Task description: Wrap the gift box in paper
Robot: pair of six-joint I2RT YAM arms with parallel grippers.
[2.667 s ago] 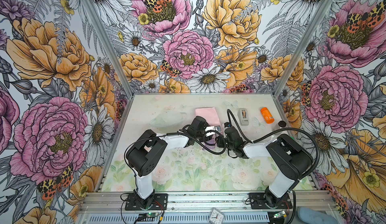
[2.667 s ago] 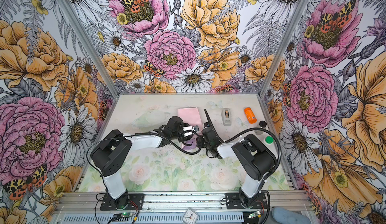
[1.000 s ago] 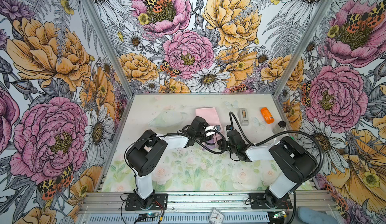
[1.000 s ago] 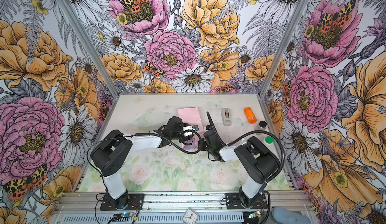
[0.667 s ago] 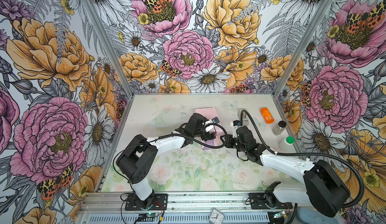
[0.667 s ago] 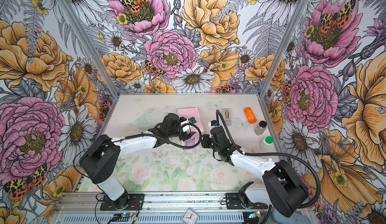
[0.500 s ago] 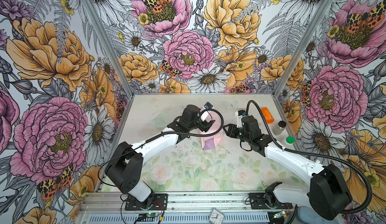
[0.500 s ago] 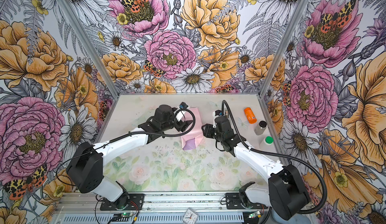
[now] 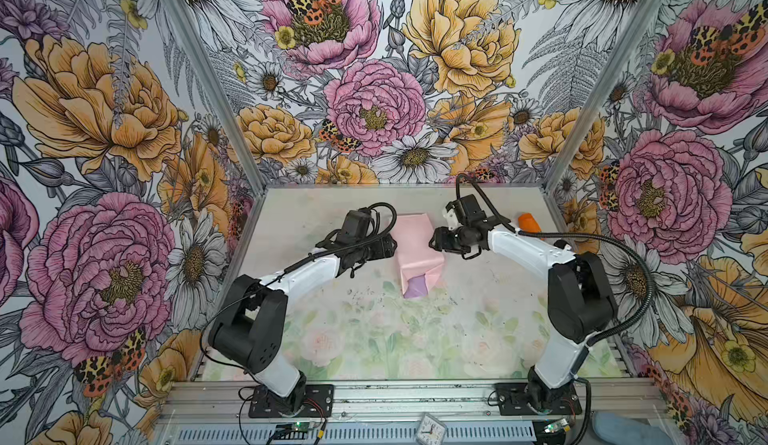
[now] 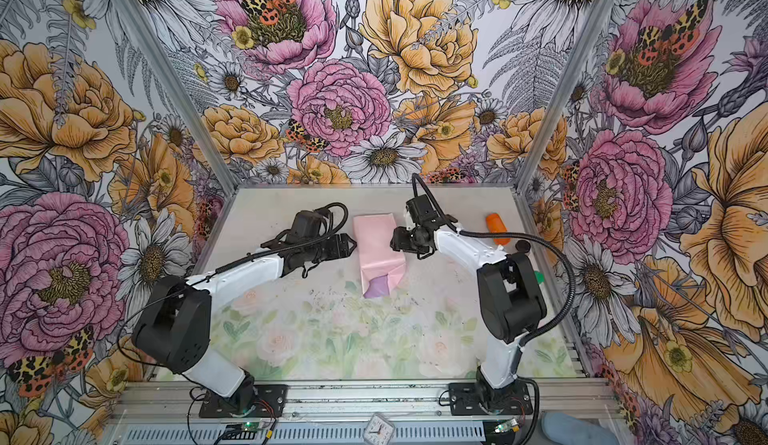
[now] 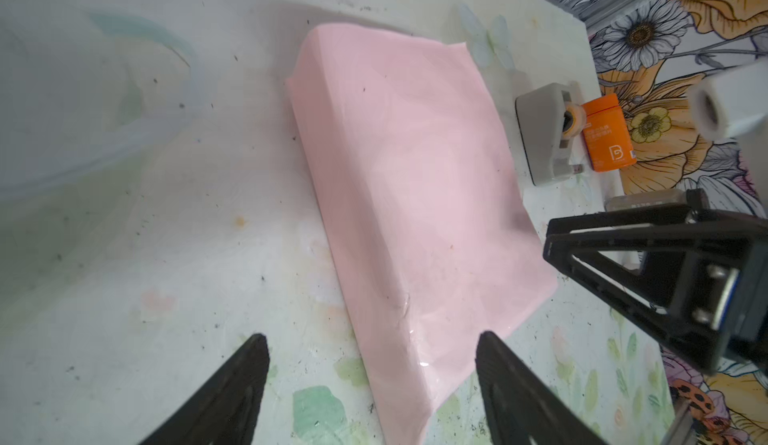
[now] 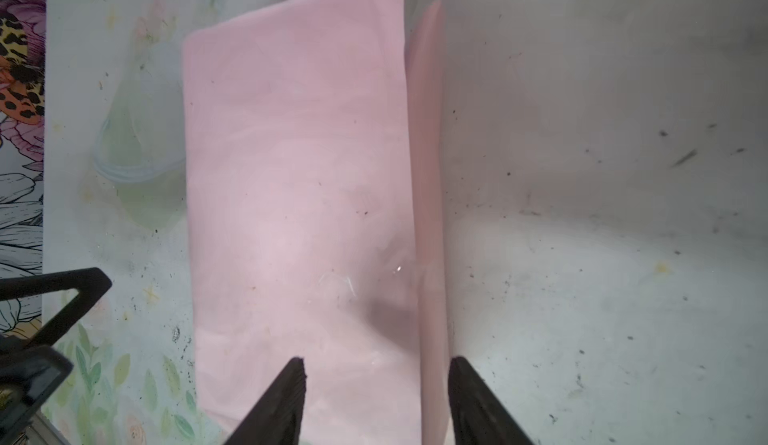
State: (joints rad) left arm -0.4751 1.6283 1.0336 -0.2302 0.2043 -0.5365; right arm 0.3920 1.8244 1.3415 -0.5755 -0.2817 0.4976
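paper (image 9: 415, 247): pink side out, folded into a long bundle on the table (image 9: 374, 339), twd the back, between both grippers. A lilac patch shows at the near end, where a flap gapes.
gift box: not visible. We judge it's inside the bundle but can't confirm.
left gripper (image 10: 351, 247): jaws spread, holding nothing, just beside the bundle's left edge.
right gripper (image 10: 392, 241): jaws spread, holding nothing, just beside the right edge. In the wrist view the bundle's side edge runs between the fingers, but we see no pinch.
extras: grey tape dispenser (image 11: 544, 135) and orange bottle (image 11: 606, 135) sit side by side near the bundle, not touching it.
step: we read it as closing the loose near end.
how to do it well: we'd press one gripper flat on top to pin the bundle. The other takes the near flap low, at the crease, and folds it snug over the box end. Go slow, since thin paper prob. slips or tears.
risk: w/ both grippers off, the folds may spring open.
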